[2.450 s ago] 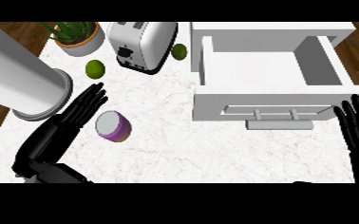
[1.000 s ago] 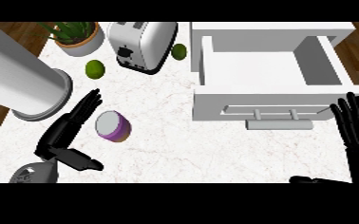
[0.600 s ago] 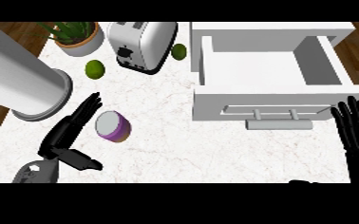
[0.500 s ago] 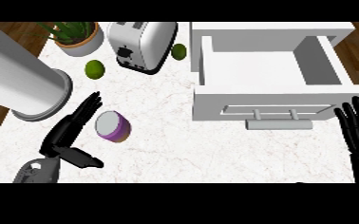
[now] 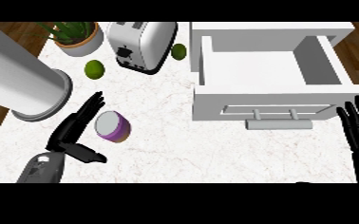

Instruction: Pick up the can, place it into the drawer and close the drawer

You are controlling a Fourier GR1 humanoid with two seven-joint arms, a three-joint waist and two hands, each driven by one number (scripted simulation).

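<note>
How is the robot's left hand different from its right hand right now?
The left hand shows whole at the lower left, fingers straight beside the purple can, thumb spread out below it; the right hand is cut off by the right edge, resting near the drawer handle, away from the can. Both are black, open, and hold nothing.

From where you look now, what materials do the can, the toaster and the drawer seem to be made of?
The can: probably metal, judging by its pale grey, matte top; the side is purple, perhaps a label or paint.
The toaster: looks like brushed or polished metal, with a silvery body, soft highlights and black slots.
The drawer: seems to be painted wood or laminate, flat white and matte, with a grey, metal-looking handle.
</note>
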